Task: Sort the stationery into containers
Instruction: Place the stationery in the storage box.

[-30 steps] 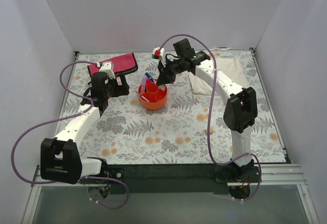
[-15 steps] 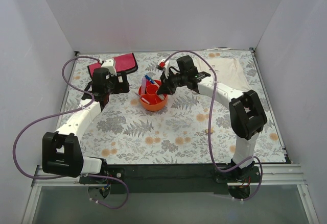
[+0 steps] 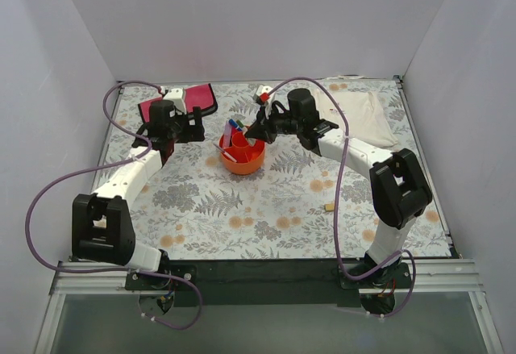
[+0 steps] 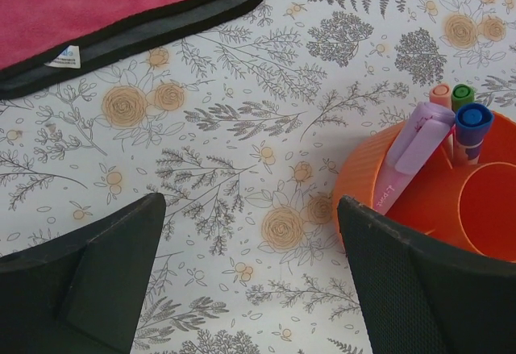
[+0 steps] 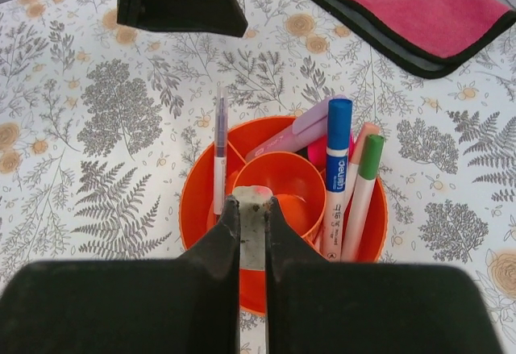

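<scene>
The container, a round orange tub (image 3: 242,159) with dividers and a central cup (image 5: 284,178), stands mid-table. In it are a lilac highlighter (image 5: 297,135), a blue-capped marker (image 5: 338,148), a green-capped marker (image 5: 364,183), a pink highlighter (image 5: 317,152) and a grey pen (image 5: 218,156). My right gripper (image 5: 252,201) is shut on a small whitish block (image 5: 252,229) with a pink smear, just above the tub's right part. Left of the tub my left gripper (image 4: 250,289) is open over bare table. A small tan block (image 3: 329,206) lies on the table to the right.
A pink zip pouch (image 3: 181,100) lies at the back left, just behind the left gripper. A white cloth (image 3: 363,112) is spread at the back right. White walls close in the table on three sides.
The right arm's elbow has swung down and to the right while its gripper stayed over the tub with the block. The left gripper has shifted back toward the pouch, still open.
</scene>
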`<state>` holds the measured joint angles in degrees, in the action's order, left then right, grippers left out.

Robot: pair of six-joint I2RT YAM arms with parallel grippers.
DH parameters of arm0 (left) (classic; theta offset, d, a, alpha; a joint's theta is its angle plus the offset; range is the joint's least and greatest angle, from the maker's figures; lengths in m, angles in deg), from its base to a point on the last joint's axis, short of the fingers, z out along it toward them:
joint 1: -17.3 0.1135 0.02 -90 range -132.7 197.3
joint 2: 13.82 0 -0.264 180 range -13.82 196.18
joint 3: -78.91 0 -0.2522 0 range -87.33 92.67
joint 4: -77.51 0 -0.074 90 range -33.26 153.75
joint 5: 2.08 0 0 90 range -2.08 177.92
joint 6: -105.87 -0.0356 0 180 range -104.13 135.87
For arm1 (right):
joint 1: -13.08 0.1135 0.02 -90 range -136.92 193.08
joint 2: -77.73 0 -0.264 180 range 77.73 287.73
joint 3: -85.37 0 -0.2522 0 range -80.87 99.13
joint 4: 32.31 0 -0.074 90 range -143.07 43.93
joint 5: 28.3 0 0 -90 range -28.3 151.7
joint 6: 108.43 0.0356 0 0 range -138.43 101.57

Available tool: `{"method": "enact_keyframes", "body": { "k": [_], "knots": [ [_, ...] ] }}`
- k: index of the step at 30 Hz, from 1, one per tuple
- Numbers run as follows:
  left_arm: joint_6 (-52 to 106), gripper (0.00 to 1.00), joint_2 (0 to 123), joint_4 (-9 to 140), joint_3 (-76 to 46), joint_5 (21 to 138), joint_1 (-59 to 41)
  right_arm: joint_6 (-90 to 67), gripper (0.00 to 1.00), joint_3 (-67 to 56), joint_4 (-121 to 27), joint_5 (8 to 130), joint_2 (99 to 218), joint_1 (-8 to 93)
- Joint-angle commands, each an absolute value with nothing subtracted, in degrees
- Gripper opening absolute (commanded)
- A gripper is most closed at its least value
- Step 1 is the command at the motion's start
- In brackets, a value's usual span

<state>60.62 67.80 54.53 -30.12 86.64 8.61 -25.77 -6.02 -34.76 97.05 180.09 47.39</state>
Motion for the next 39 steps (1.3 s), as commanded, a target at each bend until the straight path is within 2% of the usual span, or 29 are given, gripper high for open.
{"method": "enact_keyframes", "body": {
  "k": [1,10,11,14,17,19,20,32,36,37,39],
  "knots": [
    [58.59,0.86,68.35,54.08,-26.6,87.13,8.95,-23.8,0.01,-8.45,-27.97,96.24,179.33,46.83],
    [58.06,0.86,69.5,54.08,-25.89,87.21,8.95,-24.14,0.01,-10.38,-26.56,96.5,179.42,46.57],
    [57.97,0.86,69.58,54.08,-25.8,87.21,8.95,-24.32,0.14,-10.47,-26.56,96.59,179.42,46.57],
    [57.88,0.86,69.76,54.16,-25.63,87.21,8.95,-24.59,0.39,-10.91,-26.56,96.24,179.42,46.48],
    [58.06,0.86,69.85,54.34,-25.45,87.21,8.95,-24.76,0.49,-11.17,-26.56,95.28,179.24,46.57],
    [58.06,0.86,69.76,54.43,-25.63,87.21,8.95,-25.02,0.52,-11.18,-26.65,94.92,179.15,46.57],
    [58.14,0.86,69.59,54.52,-25.8,87.3,8.95,-25.11,0.58,-11.09,-26.65,94.31,178.8,46.57],
    [59.46,0.86,67.74,56.01,-27.56,87.13,8.95,-27.56,0.58,-9.68,-32.61,91.77,173.36,45.78],
    [59.11,0.86,65.9,56.8,-28.44,87.21,9.04,-42.29,0.56,-4.7,-52.95,96.4,169.4,40.96],
    [58.94,0.86,64.76,57.15,-28.96,87.21,9.04,-55.13,0.56,-3.45,-68.07,96.33,168.96,40.6],
    [58.59,0.86,63.44,58.38,-30.98,87.21,9.12,-73.95,0.55,-2.74,-80.99,94.23,168.26,39.28]
  ]
}}
